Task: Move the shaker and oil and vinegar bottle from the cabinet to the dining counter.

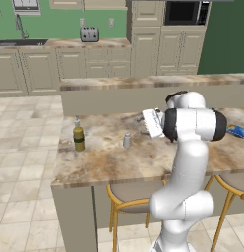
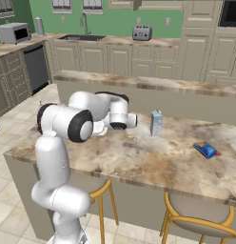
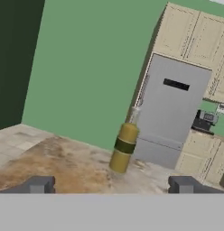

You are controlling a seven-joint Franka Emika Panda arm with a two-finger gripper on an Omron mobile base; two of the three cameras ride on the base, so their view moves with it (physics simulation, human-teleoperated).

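Now both task items stand upright on the dining counter, a long island whose brown-beige marbled stone top has a mottled, glossy look over plain beige sides. In the left base view, the oil and vinegar bottle sits toward 9 o'clock on the slab: slim, olive-yellow, ringed by a dark band, tapering to a narrow neck with a pale stopper. The shaker, a small silver-grey cylinder with a rounded cap, stands at 3 o'clock of the bottle, apart from it and about half as tall.

Seen from the hand camera, the gripper has its two dark, blocky fingertips spread wide with nothing between them; the bottle stands beyond them at 12 o'clock, untouched.

In the right base view, a pale blue-grey boxy carton stands upright on the stone at 3 o'clock of the arm's wrist, and a flat blue packet lies farther toward 4 o'clock. Round stools with curved wooden legs and grey-brown padded seats tuck under the counter's near edge. A chrome toaster sits on the far worktop.
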